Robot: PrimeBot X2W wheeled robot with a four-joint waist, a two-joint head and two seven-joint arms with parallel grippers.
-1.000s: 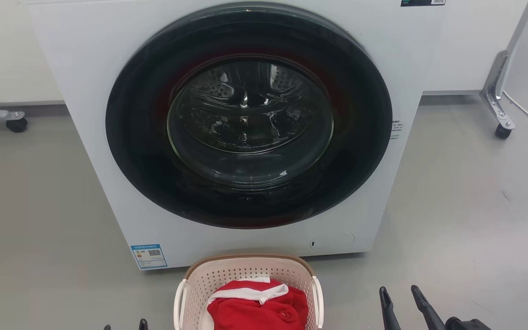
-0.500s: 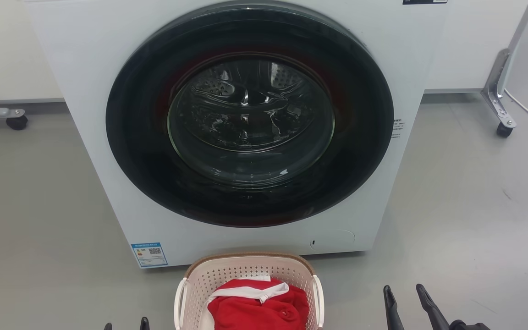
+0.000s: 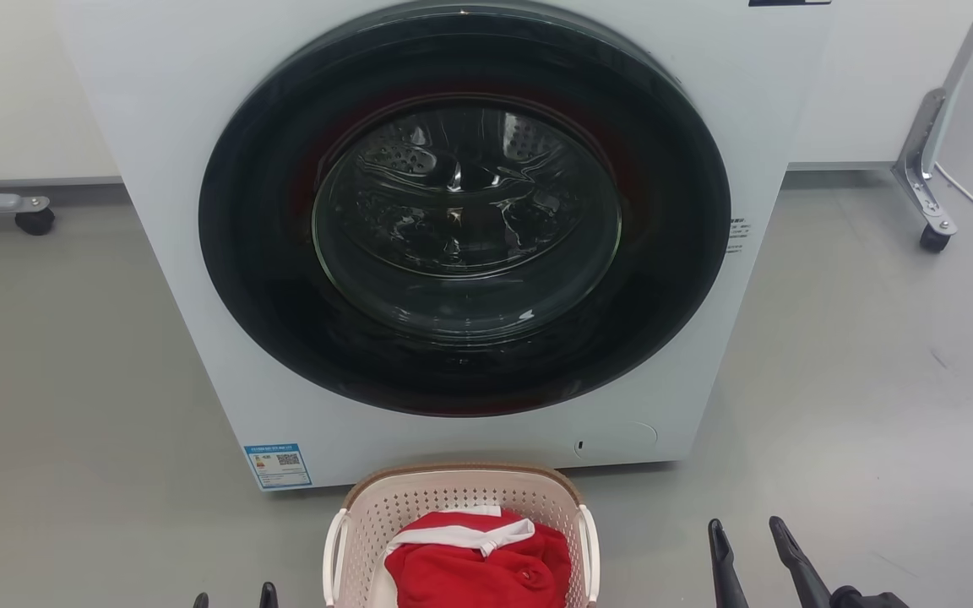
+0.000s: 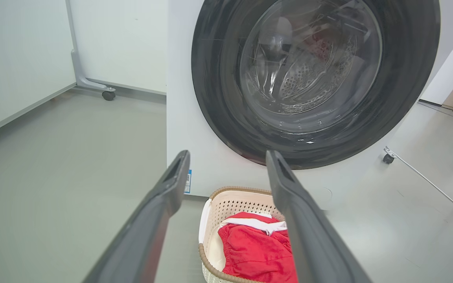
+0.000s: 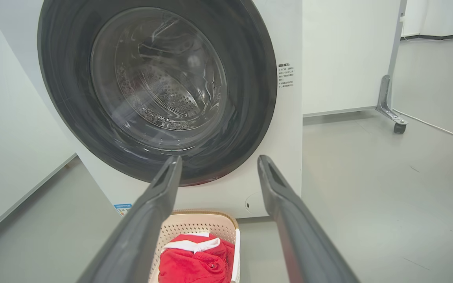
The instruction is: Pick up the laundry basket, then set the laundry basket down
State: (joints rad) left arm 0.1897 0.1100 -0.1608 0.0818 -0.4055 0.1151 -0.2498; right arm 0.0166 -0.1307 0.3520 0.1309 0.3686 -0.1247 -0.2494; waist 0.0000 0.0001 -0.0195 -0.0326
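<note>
Your basket (image 3: 461, 496) sits on the floor (image 3: 858, 405) at 6 o'clock in the head view, just before the washer (image 3: 157, 169), with a red cloth (image 3: 470, 570) inside. The left tool (image 3: 233, 599) at 7 o'clock and the right tool (image 3: 747, 528) at 5 o'clock are both spread wide and empty (neither touches the basket).

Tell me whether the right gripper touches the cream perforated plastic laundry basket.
Apart: the head view shows bare grey floor between the right gripper and the laundry basket.
</note>
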